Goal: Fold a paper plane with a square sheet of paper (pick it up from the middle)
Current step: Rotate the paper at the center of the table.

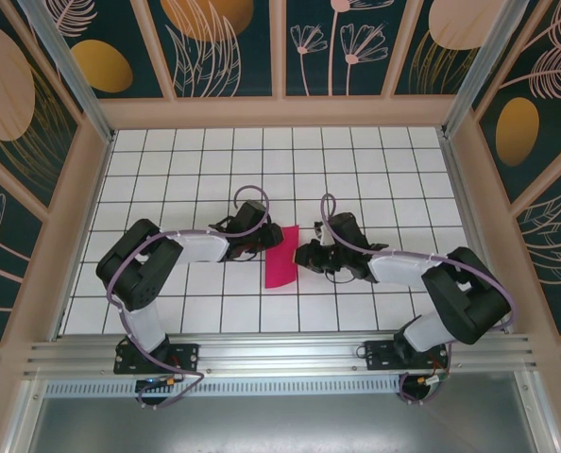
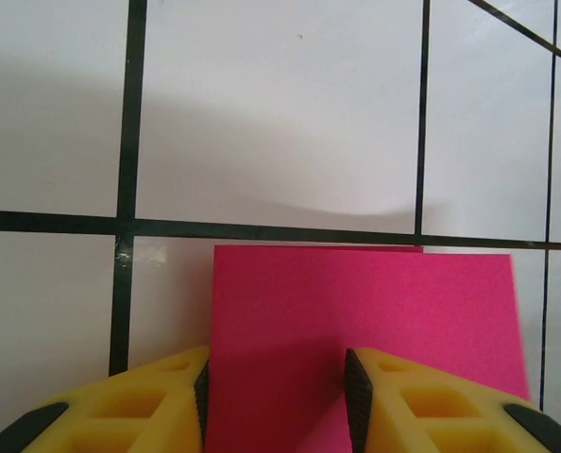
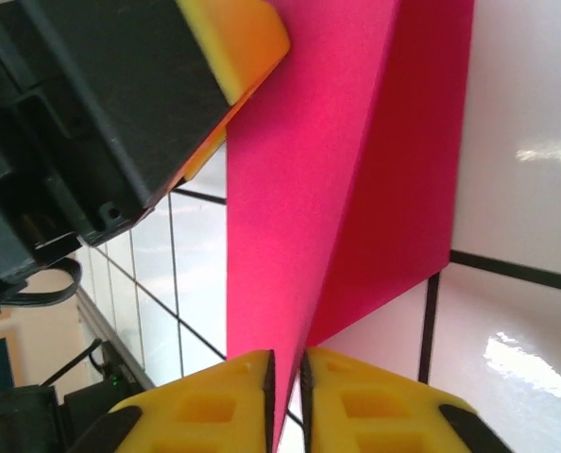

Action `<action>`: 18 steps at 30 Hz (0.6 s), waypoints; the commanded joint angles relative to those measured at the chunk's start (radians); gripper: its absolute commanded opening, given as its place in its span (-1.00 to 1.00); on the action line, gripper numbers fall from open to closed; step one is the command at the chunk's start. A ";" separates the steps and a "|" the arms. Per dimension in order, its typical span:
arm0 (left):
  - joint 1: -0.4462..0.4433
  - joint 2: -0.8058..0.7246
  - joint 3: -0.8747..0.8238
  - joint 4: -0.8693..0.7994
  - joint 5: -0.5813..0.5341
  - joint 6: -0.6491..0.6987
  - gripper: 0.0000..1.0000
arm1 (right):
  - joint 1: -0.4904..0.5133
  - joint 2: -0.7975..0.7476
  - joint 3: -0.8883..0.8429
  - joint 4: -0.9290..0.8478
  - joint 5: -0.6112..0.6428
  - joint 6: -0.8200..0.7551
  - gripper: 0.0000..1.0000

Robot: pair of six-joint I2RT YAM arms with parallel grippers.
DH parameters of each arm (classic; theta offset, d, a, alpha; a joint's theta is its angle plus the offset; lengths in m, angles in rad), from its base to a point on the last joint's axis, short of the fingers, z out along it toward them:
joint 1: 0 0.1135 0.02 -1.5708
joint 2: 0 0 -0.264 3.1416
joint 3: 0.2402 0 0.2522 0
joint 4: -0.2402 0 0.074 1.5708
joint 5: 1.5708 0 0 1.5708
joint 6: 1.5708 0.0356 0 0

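Right wrist view: the right hand (image 3: 285, 373) is clenched on a raised flap of the square sheet of paper (image 3: 337, 189), seemingly to turn it over a crease. The left hand (image 2: 276, 387), jaws apart, bears down on the sheet, likely anchoring it mid-way across the worktop (image 1: 356, 170).

A: The paper (image 2: 356, 311)?
B: Matt, faintly grainy, thin, with one crisp crease.
A: And the surface (image 2: 280, 113)?
B: Smooth, glossy white, catching glare, crossed by dark lines. The fingers (image 2: 432, 406) look like matt yellow plastic.
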 commanded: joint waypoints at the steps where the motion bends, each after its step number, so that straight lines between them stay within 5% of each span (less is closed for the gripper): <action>1: 0.002 -0.014 0.001 -0.044 -0.022 0.021 -0.17 | -0.008 0.006 -0.002 -0.006 0.035 0.000 -0.53; 18: -0.020 -0.325 -0.213 0.020 -0.006 0.115 0.02 | -0.057 0.134 0.101 -0.052 -0.066 -0.125 -0.46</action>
